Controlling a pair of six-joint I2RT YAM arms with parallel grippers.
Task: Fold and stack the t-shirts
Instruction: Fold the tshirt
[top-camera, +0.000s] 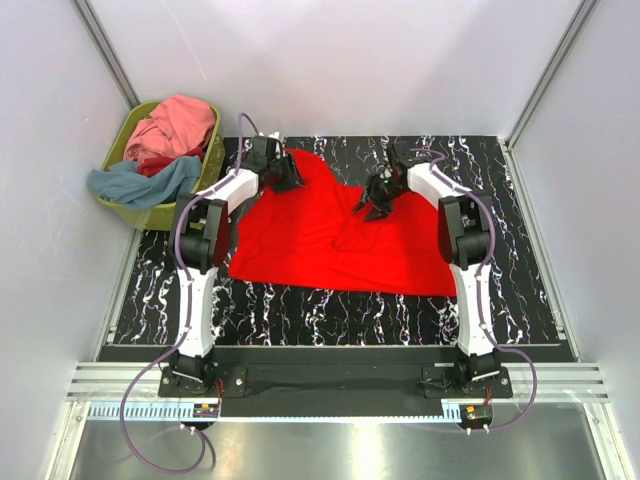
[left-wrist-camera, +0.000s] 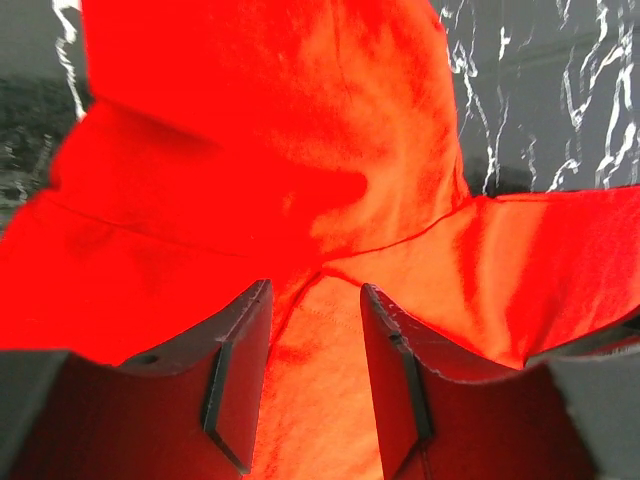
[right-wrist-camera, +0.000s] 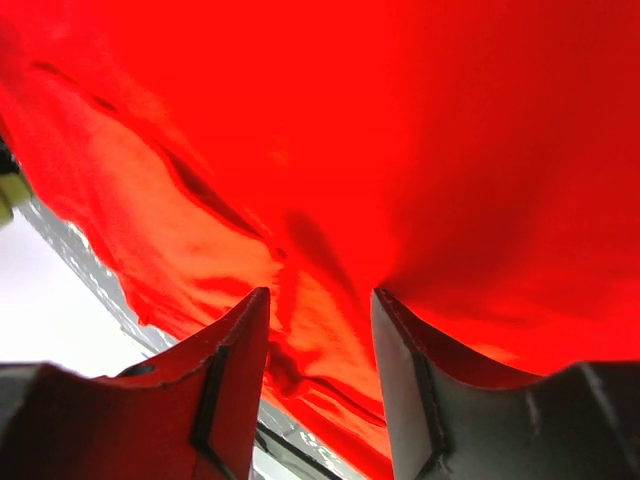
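Fingers (left-wrist-camera: 238, 372) of the left gripper (left-wrist-camera: 314, 300) are sitting apart and empty above the red t-shirt (top-camera: 330, 245). The cloth is lying flat below them, so I'm not reading that as a pinch. The right gripper (right-wrist-camera: 320, 305) is doing likewise, jaws apart and empty, with red fabric lying below. That shirt is lying spread on the marbled mat (top-camera: 330, 310), just right of the olive basket (top-camera: 160, 215). The left gripper is working the far corner nearest the basket, and the right gripper is hovering over the shirt farther from it. Trouble could be coming two ways. Thin cloth could be slipping from a shallow pinch if the arms are pulling apart, or one arm outrunning the other could be dragging the fold crooked. Overhead is giving the shirt's whole outline, plus the pink shirt (top-camera: 182, 120) and grey-blue shirt (top-camera: 135, 182) heaping in the basket, which neither wrist is showing. Only the right wrist is showing pale wall past the shirt's edge, and both wrists are showing a crease line running toward their fingers.
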